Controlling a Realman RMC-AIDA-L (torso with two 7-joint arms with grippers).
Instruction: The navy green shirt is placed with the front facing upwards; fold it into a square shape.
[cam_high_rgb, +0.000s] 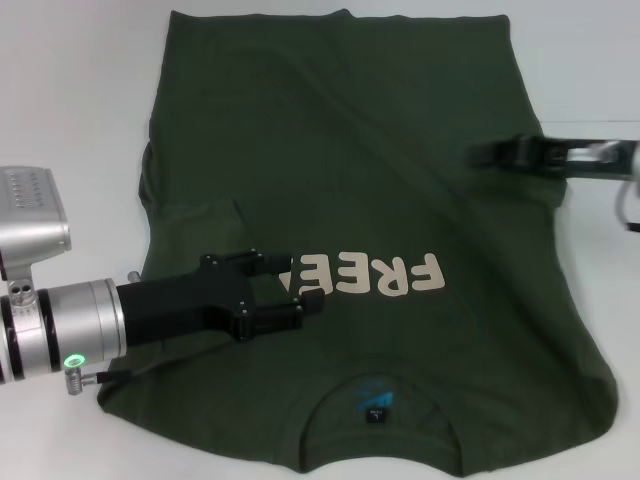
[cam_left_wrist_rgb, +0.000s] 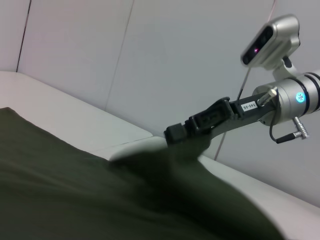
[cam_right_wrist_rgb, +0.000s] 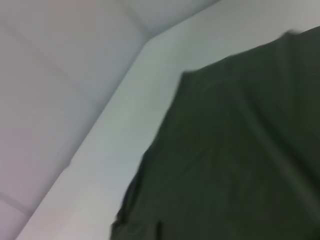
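Olive cotton, the navy green shirt (cam_high_rgb: 400, 180) lies flat on the white table (cam_high_rgb: 70, 90), lettering up, left sleeve already tucked inward. My left gripper (cam_high_rgb: 297, 283) hangs spread over the chest; my right gripper (cam_high_rgb: 490, 153), its fingers closed on the cloth, sits over the far side. I'd pinch edges low, fold slow.

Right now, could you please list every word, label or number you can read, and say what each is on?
"FREE": pale lettering on the navy green shirt, partly covered by the left gripper.
Neck label: blue print, too small to read.
White tag on the right gripper: unreadable.
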